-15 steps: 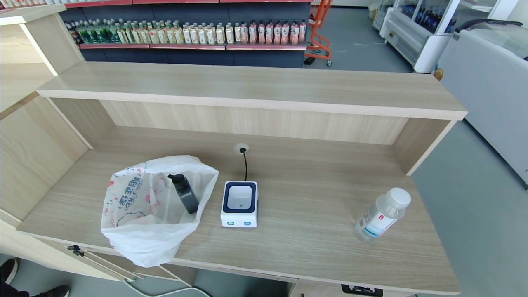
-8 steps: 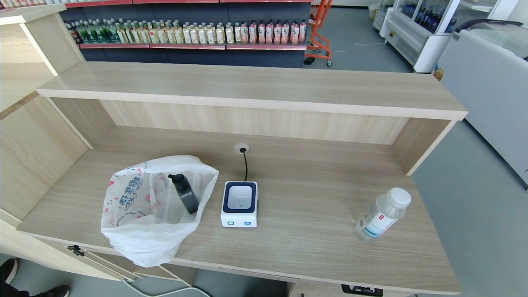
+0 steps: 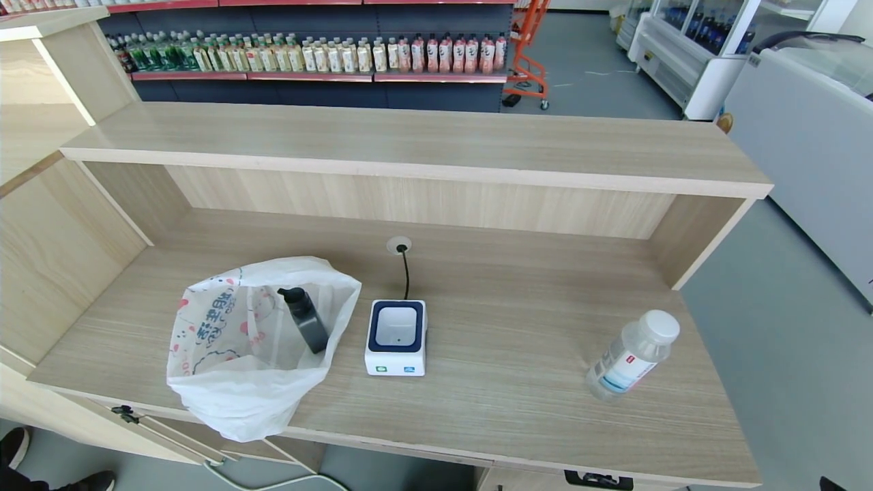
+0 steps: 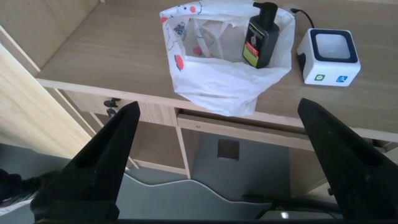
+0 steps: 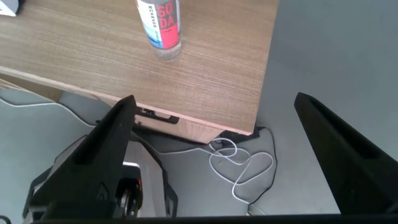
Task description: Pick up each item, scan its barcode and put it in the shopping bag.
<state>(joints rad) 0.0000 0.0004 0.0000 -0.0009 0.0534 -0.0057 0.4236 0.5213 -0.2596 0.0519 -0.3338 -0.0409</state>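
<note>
Nothing on the counter (image 3: 511, 354) has moved. Our left gripper (image 4: 217, 109) and right gripper (image 5: 214, 99) are open, holding nothing. The black bottle (image 3: 305, 319) is in the shopping bag (image 3: 225, 389). The clear bottle (image 3: 633, 354) stands at the right, and we think it is next.

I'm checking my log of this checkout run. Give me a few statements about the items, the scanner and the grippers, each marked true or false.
1. The dark pump bottle is inside the shopping bag. True.
2. The clear bottle lies on the scanner. False: it stands upright on the counter, apart from the scanner, toward the robot's right.
3. The left gripper is open. True.
4. The right gripper holds the clear bottle. False: it is open and empty.
</note>
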